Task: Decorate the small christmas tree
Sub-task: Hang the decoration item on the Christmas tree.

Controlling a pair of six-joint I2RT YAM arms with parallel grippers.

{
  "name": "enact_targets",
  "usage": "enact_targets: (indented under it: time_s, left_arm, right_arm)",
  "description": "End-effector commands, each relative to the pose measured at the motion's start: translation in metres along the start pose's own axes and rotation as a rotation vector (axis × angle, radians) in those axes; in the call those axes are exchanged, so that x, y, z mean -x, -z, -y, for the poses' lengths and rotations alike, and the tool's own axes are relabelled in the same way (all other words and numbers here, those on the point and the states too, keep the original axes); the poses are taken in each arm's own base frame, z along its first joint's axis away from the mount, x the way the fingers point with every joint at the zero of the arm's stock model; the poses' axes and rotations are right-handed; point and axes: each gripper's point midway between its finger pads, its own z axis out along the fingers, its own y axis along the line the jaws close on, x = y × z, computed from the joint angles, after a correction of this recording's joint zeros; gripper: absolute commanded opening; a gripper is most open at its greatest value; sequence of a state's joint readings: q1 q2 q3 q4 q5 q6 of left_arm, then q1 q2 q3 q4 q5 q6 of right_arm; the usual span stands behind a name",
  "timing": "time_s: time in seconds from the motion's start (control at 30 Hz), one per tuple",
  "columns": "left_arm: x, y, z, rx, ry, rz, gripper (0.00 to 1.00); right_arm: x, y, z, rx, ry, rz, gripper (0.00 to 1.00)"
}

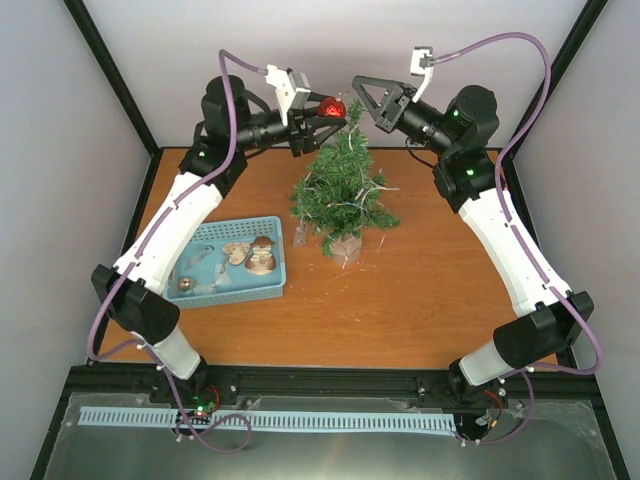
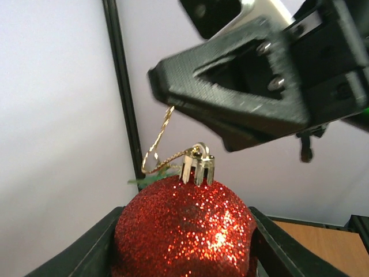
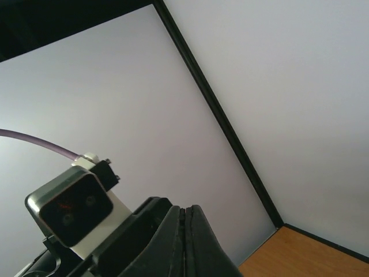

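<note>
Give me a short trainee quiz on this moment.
1. True or false: the right pincer is open.
2. The left pincer holds: A) a star, B) a red bauble, C) nothing.
3. In the top view, on which side of the tree does the blue basket sit?
Key: 1 false, it is shut. 2 B. 3 The left.

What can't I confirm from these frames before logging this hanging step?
- Left wrist view: the gold loop runs behind the right tool; pinch unclear.
- Left wrist view: red ball underside cut off by bottom edge.
- Top view: ornaments in the tray too small to identify.
</note>
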State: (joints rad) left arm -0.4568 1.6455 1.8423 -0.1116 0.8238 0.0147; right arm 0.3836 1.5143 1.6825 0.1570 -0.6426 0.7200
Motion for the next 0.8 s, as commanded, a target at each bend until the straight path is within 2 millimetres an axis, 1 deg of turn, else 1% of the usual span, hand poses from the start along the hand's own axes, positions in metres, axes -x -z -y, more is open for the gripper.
enact_targets:
  time_s: [0.0, 0.27, 0.5, 0.7, 0.77]
  left_arm:
    - [-0.001, -0.006, -0.005, 0.014, -0.031, -0.018, 0.40]
    - [-0.005, -0.009, -0.007, 0.012, -0.025, -0.034, 0.40]
    - [-0.002, -0.007, 0.001, -0.014, -0.030, -0.031, 0.40]
    - [0.001, -0.007, 0.003, -0.017, -0.048, -0.026, 0.40]
    - [-0.005, -0.008, 0.002, -0.009, -0.036, -0.050, 0.40]
  right_arm:
    - [0.008, 0.002, -0.001, -0.037, 0.055, 0.018, 0.03]
    - [0.007, 0.008, 0.004, -0.053, 0.046, 0.008, 0.03]
    - [0.007, 0.023, -0.001, -0.070, 0.042, 0.012, 0.03]
    - [0.004, 0.027, 0.002, -0.082, 0.026, 0.011, 0.03]
    - [0.005, 0.029, 0.003, -0.086, 0.020, 0.015, 0.03]
